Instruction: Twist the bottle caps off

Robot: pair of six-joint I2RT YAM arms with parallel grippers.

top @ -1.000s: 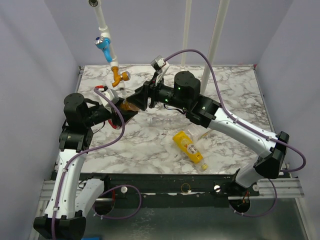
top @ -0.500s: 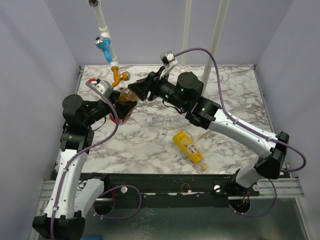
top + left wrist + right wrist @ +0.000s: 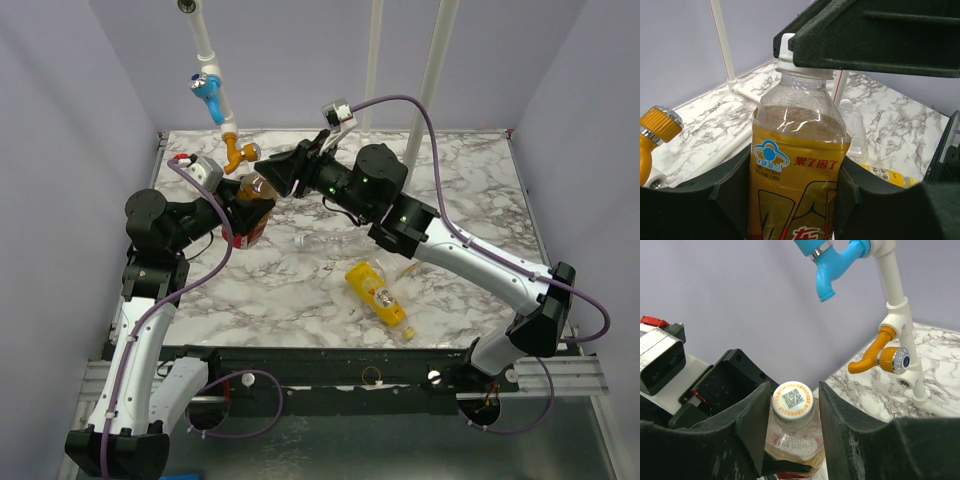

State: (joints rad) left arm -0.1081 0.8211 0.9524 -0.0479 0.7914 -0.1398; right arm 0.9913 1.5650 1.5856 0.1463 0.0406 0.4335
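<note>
L claw point(image 3: 792, 187) clamps brown bottle point(image 3: 797, 145) round its body, raised over table point(image 3: 470, 190) at back-left, near orange tap point(image 3: 240, 155). White cap point(image 3: 792, 401) on. R claw point(image 3: 793, 390) narrow, one finger close each side of cap; you can't tell if it's pinched. Yellow bottle point(image 3: 378, 293) and clear bottle point(image 3: 330, 241) lie mid-table.

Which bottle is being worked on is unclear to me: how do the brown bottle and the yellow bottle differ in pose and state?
Pose: the brown bottle is gripped by the left end effector; the yellow bottle lies on its side on the table.
Contact: the right end effector has a finger on either side of the brown bottle's white cap; nothing touches the yellow bottle.
Shared: both are small plastic drink bottles.
</note>
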